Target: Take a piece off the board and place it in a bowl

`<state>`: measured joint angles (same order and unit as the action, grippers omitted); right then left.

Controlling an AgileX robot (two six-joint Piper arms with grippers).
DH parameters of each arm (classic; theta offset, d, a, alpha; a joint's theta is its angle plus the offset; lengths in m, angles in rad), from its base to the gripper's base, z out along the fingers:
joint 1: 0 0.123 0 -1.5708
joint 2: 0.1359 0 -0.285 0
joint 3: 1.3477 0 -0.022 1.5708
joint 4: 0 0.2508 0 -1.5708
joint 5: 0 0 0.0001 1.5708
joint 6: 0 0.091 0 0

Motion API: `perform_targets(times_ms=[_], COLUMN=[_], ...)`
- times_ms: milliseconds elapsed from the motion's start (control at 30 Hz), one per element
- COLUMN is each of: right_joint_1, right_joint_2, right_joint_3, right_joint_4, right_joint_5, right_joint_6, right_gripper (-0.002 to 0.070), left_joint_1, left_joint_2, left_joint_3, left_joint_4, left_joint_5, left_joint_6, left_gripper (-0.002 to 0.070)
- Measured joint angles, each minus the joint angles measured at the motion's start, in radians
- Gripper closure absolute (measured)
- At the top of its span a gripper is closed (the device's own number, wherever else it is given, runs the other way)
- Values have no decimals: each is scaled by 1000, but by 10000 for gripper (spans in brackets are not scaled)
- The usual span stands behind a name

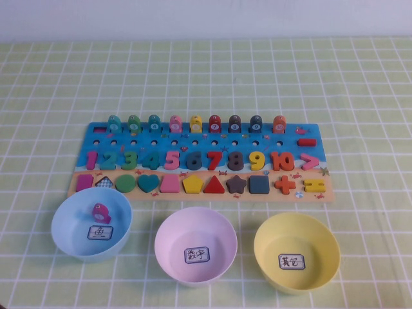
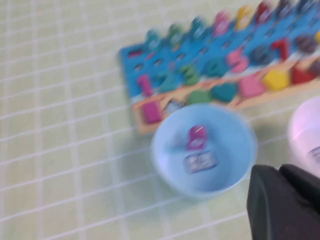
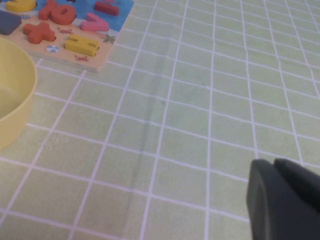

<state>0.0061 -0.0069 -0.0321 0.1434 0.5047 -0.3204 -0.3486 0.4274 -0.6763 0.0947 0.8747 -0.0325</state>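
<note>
The purple-magenta fish piece (image 1: 100, 211) lies inside the light blue bowl (image 1: 67, 226), beside its white label. The bowl stands in front of the left end of the board (image 1: 199, 143), which carries rows of fish, numbers and shapes. In the left wrist view, the piece (image 2: 196, 136) rests in the bowl (image 2: 235, 150), and my left gripper (image 2: 280, 172) is shut and empty, just outside the bowl's rim. My right gripper (image 3: 274, 165) is shut and empty above bare cloth, away from the board's corner (image 3: 120, 10). Neither arm shows in the high view.
A pink bowl (image 1: 193, 232) and a yellow bowl (image 1: 296, 241) stand in a row to the right of the blue one, in front of the board. The yellow bowl's rim (image 3: 27, 95) shows in the right wrist view. A green checked cloth covers the table.
</note>
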Motion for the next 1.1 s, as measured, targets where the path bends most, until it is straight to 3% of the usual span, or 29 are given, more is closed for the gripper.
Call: perform_targets(times_ms=[200, 700, 967, 1100], right_joint_1=[0, 0, 0, 0], right_joint_2=[0, 0, 0, 0], right_joint_3=[0, 0, 0, 0], right_joint_4=[0, 0, 0, 0], right_joint_5=[0, 0, 0, 0], right_joint_6=[0, 0, 0, 0], right_gripper=[694, 694, 694, 694], left_joint_1=[0, 0, 0, 2], left_joint_2=[-29, -32, -173, -282], left_joint_3=[7, 60, 482, 624], left_joint_4=[-128, -103, -84, -47], left_joint_5=[-56, -49, -594, -686], left_joint_6=[2, 24, 55, 61], left_gripper=[678, 678, 678, 678])
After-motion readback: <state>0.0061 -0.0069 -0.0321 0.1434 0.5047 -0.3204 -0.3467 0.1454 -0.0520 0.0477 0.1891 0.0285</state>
